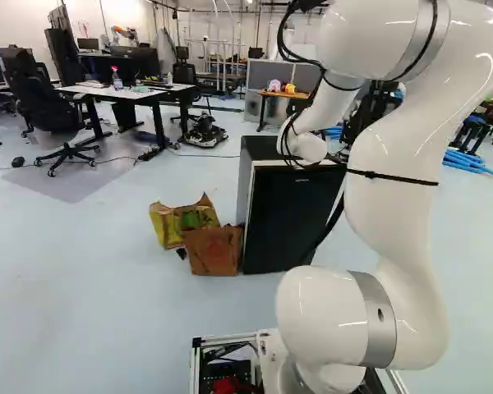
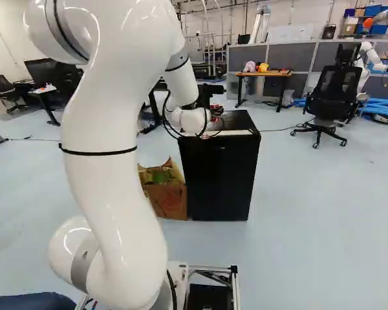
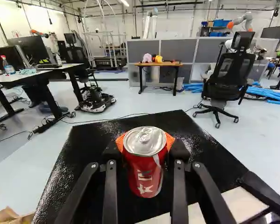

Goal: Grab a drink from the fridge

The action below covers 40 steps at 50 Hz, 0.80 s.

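Note:
In the right base view my gripper (image 2: 215,117) is over the top of the black fridge (image 2: 220,174), partly hidden by the wrist. The wrist view shows the gripper (image 3: 145,151) shut on a red drink can (image 3: 144,179), with orange pads (image 3: 170,140) against its two sides. The can is upright, its silver lid uncovered. Beneath it lies the fridge's black top (image 3: 98,140); whether the can touches that surface I cannot tell. The fridge's dark front (image 1: 283,222) looks closed in the left base view.
An open cardboard box (image 1: 214,249) and a yellow-green bag (image 1: 168,226) stand against the fridge's side. Farther back are a wooden table (image 3: 158,64), an office chair (image 3: 228,77) and desks (image 1: 135,93). Another robot (image 2: 373,61) stands at the far right of the right base view.

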### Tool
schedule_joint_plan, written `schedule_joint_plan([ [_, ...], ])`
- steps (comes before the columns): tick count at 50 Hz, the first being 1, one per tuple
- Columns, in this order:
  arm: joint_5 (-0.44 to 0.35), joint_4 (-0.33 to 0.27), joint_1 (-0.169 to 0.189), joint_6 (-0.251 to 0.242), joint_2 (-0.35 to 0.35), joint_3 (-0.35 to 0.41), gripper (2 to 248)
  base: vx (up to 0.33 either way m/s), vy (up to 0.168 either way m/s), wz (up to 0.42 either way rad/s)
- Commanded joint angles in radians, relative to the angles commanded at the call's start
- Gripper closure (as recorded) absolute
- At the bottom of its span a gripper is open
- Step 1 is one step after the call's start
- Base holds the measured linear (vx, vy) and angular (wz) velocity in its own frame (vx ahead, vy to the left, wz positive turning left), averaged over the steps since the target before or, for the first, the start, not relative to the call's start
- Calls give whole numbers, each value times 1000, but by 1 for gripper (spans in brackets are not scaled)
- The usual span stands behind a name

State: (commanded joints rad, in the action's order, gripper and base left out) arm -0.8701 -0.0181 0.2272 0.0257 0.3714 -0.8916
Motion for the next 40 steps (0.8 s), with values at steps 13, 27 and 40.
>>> schedule_joint_plan([
  [13, 0, 2, -28, -3, -79, 98, 149, 0, 0, 0],
  [27, -1, 5, -63, -7, -181, 223, 149, 0, 0, 0],
  [40, -1, 8, -101, -11, -288, 356, 149, 0, 0, 0],
])
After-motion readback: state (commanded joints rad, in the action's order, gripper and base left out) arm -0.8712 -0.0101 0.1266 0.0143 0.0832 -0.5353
